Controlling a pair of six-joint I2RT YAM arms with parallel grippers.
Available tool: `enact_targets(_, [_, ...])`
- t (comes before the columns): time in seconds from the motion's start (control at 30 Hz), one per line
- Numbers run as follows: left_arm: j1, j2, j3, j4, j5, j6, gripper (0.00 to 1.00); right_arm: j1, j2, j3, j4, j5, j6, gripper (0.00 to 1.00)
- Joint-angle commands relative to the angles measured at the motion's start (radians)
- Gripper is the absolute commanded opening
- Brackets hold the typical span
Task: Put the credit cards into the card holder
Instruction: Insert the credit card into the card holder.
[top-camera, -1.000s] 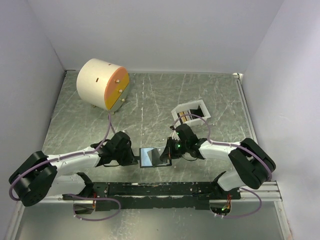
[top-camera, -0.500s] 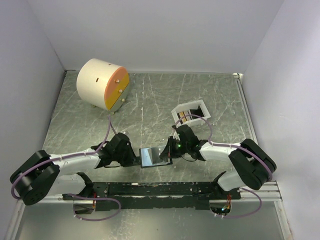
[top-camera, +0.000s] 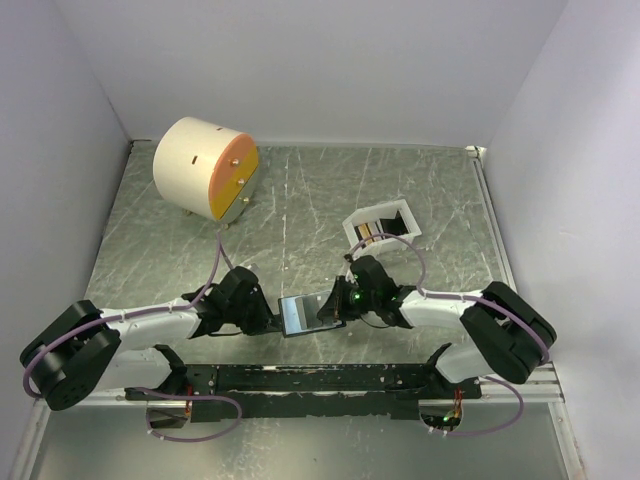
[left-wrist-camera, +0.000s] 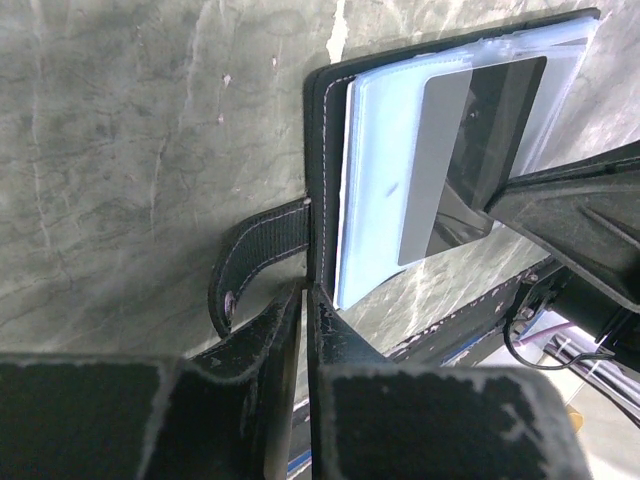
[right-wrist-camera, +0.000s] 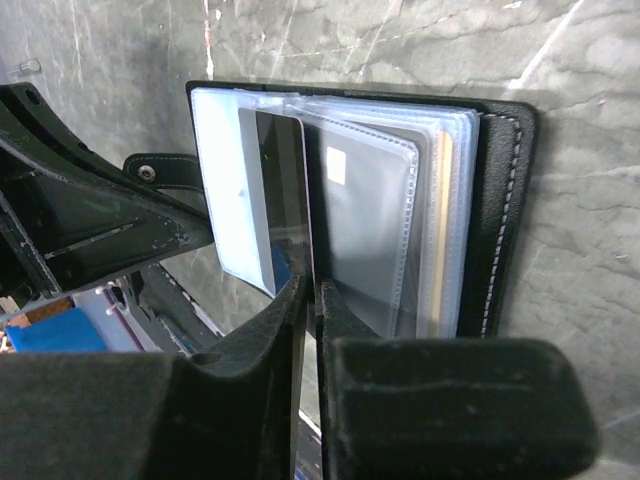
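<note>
Top view: both arms lay low, reaching inward. The left gripper (top-camera: 268, 320) and right gripper (top-camera: 336, 306) flanked the open card holder (top-camera: 300, 313) near the bases. The white tray (top-camera: 357, 222) held credit cards (top-camera: 372, 234).
Left wrist: jaws clamped the holder's edge.
Right wrist: jaws pinched a credit card (right-wrist-camera: 278, 180) against the clear sleeves.

- Left arm (top-camera: 150, 322): white shell links, chunky black rounded joint housings, and a thin lilac cable (top-camera: 216, 262) looping alongside.
- Right arm (top-camera: 440, 305): same white-and-black build, with a small green light (top-camera: 352, 293) glowing near its wrist.
- Left gripper (left-wrist-camera: 303, 292) and right gripper (right-wrist-camera: 312, 285): matte black blocky fingers, edges scuffed pale.
</note>
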Motion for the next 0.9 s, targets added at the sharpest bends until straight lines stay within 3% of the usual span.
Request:
enact_targets(0.0, [-0.005, -0.008, -0.008, 0.009, 0.017, -0.008, 0.19, 0.025, 0.005, 0.045, -0.088, 0.034, -0.042, 0.15])
enact_targets(0.13, [-0.005, -0.048, 0.003, -0.035, -0.013, 0.003, 0.23, 0.027, -0.045, 0.111, -0.226, 0.113, -0.107, 0.32])
enact_targets(0.37, [-0.004, -0.148, 0.033, -0.141, -0.139, 0.016, 0.41, 0.027, -0.052, 0.183, -0.291, 0.145, -0.153, 0.46])
enact_targets(0.87, [-0.001, -0.088, 0.093, -0.192, -0.226, 0.044, 0.51, 0.063, 0.046, 0.211, -0.233, 0.117, -0.145, 0.48])
